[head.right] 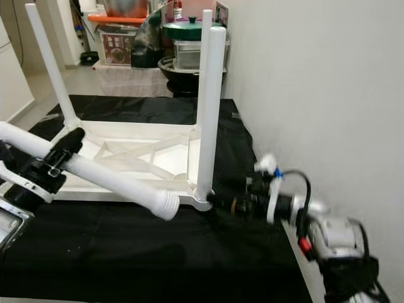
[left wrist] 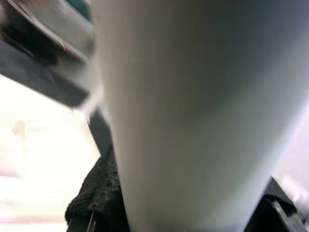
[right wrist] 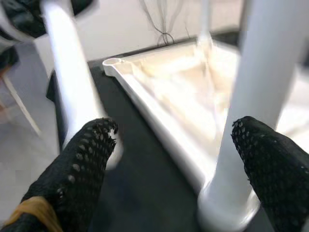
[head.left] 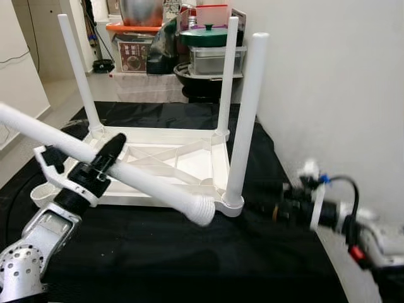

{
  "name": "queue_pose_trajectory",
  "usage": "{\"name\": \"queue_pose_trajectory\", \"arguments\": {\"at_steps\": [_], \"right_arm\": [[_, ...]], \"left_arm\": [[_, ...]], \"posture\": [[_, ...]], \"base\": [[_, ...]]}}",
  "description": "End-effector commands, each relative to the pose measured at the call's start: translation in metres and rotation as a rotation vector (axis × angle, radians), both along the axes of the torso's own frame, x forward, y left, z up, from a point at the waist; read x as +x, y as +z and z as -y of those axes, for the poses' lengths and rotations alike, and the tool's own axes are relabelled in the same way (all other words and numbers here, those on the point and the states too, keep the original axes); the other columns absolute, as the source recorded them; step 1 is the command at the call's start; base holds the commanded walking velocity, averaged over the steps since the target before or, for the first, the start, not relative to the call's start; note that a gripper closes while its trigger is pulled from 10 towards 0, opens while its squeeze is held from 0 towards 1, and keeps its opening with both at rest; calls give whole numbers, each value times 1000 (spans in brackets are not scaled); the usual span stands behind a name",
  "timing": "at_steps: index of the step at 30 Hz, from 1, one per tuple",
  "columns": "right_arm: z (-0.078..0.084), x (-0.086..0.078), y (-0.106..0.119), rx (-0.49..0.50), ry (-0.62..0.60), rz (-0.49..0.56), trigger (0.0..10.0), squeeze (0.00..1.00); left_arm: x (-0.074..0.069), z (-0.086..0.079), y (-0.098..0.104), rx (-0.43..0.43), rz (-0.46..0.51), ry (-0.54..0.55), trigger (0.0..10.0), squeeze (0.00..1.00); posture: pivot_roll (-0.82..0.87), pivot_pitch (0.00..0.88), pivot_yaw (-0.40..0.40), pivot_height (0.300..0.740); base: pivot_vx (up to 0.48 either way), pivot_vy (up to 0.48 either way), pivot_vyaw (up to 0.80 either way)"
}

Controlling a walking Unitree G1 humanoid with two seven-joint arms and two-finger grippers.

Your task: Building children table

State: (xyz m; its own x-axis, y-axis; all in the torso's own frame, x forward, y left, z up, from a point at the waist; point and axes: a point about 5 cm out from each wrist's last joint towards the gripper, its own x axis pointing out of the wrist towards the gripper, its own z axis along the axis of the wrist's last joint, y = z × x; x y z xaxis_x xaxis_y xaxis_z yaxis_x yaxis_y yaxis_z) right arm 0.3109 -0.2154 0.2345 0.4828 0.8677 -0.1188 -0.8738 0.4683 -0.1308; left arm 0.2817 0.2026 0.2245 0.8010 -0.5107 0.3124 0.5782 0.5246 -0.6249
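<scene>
Left claw point(head.left: 104, 165): clamped on loose leg point(head.left: 136, 177).
Right claw point(right wrist: 174, 159): wide, near fitted leg point(head.left: 243, 120).
Risk: threaded end misses tabletop point(head.left: 158, 161) empty left corner socket; cross-threads.

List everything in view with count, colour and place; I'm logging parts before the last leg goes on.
Tabletop: one, white, upside down on the cloth.
Fitted legs: three, white, upright in its corners.
Loose leg: one, white, held slanting over the tabletop, ribbed end toward the near right corner.
Cloth: one, black, under the tabletop.
Pots and boxes: several, mixed colours, stacked behind by the wall.
Left gripper: shut on the loose leg.
Right gripper: open, beside the near right fitted leg's base.
</scene>
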Motion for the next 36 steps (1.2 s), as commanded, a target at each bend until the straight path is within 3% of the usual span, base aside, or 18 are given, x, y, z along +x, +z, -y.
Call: {"name": "queue_pose_trajectory", "arguments": {"at_steps": [1, 5, 8, 10, 13, 15, 21, 30, 36], "right_arm": [[-8, -1, 12, -96, 62, 86, 10000, 0], [-17, 2, 17, -128, 90, 116, 10000, 0], [-35, 2, 13, -134, 141, 106, 10000, 0], [-55, -3, -9, -151, 213, 48, 10000, 0], [-62, -5, -16, -153, 232, 25, 10000, 0], [-78, -5, -30, -140, 250, -3, 10000, 0], [-104, 8, -30, -72, 216, 7, 10000, 0], [-118, 9, -29, -43, 210, -5, 10000, 0], [-122, 2, -39, -65, 245, -39, 10000, 0]], "left_arm": [[6, 4, 3, 84, -4, -59, 10000, 0], [13, 3, 12, 128, 19, -82, 10000, 0], [20, 7, 24, 179, 52, -114, 10000, 0], [25, 18, 35, 227, 114, -166, 10000, 0], [26, 21, 39, 239, 136, -188, 10000, 0], [23, 34, 46, 256, 179, -301, 10000, 0], [24, 55, 34, 299, 155, -427, 10000, 0], [34, 73, 18, 373, 131, -433, 10000, 0], [37, 76, 26, 369, 167, -444, 10000, 0]], "posture": [[77, 0, -14, 740], [71, 0, -10, 740], [73, 0, -12, 740], [78, 0, -15, 740], [78, 0, -15, 740], [77, 0, -10, 740], [74, 0, -1, 740], [74, 0, -8, 740], [70, 0, -9, 740]], "base": [[0, 0, 0], [0, 0, 0], [0, 0, 0], [0, 0, 0], [0, 0, 0], [0, 0, 0], [0, 0, 0], [0, 0, 0], [0, 0, 0]]}}
